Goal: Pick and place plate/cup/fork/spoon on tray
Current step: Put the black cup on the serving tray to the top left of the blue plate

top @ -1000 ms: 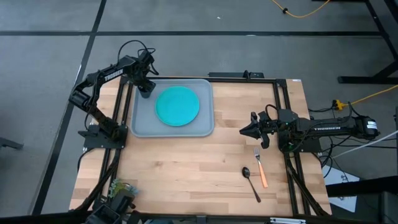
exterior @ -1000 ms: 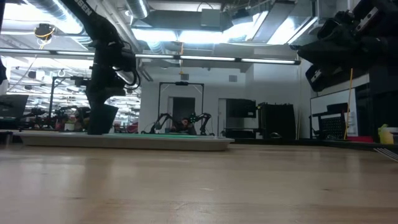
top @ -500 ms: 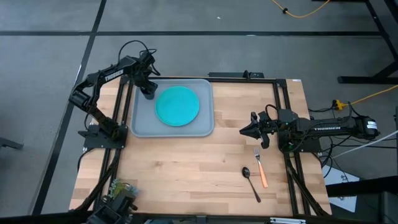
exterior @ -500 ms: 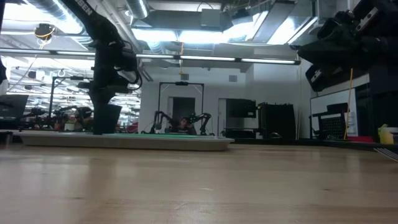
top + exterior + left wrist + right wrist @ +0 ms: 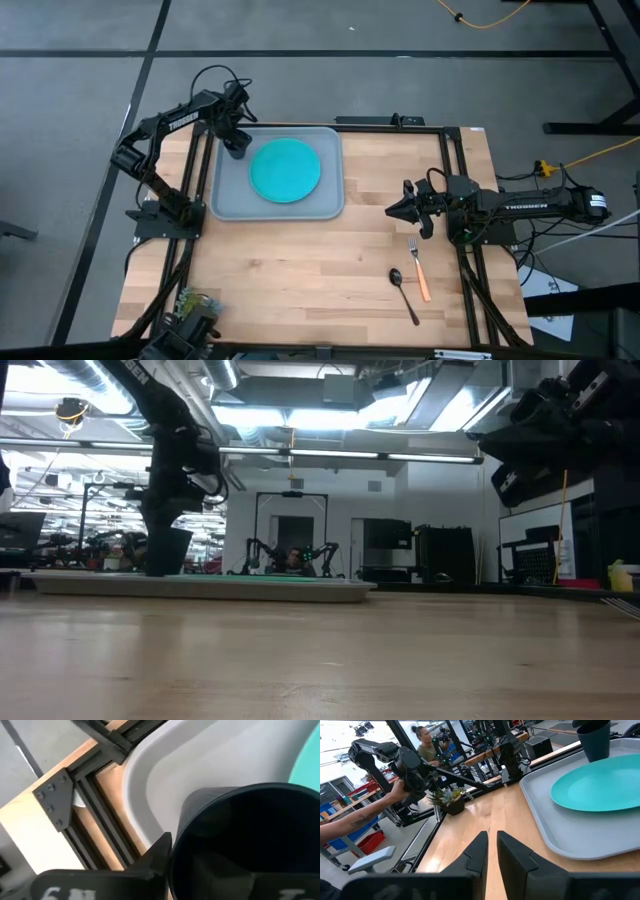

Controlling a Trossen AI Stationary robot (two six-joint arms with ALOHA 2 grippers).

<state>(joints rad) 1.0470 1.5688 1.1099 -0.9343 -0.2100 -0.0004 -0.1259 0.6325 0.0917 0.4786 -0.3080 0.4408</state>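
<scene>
The left gripper (image 5: 235, 147) holds the dark cup (image 5: 236, 150) at the far left corner of the grey-blue tray (image 5: 226, 196), its fingers closed around the cup's rim, as the left wrist view shows one dark finger (image 5: 155, 857) pressed against the cup's outer wall (image 5: 240, 845). In the low view the cup (image 5: 165, 552) hangs upright under the left arm, its base at or just above the tray's floor; whether it touches cannot be told. The teal plate (image 5: 285, 169) lies flat in the middle of the tray, just beside the cup.

The right gripper (image 5: 393, 210) hovers over the bare wooden table (image 5: 300, 270) to the right of the tray, its fingers (image 5: 479, 851) drawn to a narrow gap and holding nothing. From the right wrist view, the plate (image 5: 597, 787) and the cup (image 5: 594, 740) show on the tray (image 5: 555, 832), with a small potted plant (image 5: 447, 800) at the table's edge and a person's hand (image 5: 400, 790) on other equipment beyond.

The orange-handled fork (image 5: 419, 268) and the dark spoon (image 5: 403, 293) lie side by side on the table near the right arm's base, well apart from the tray.
</scene>
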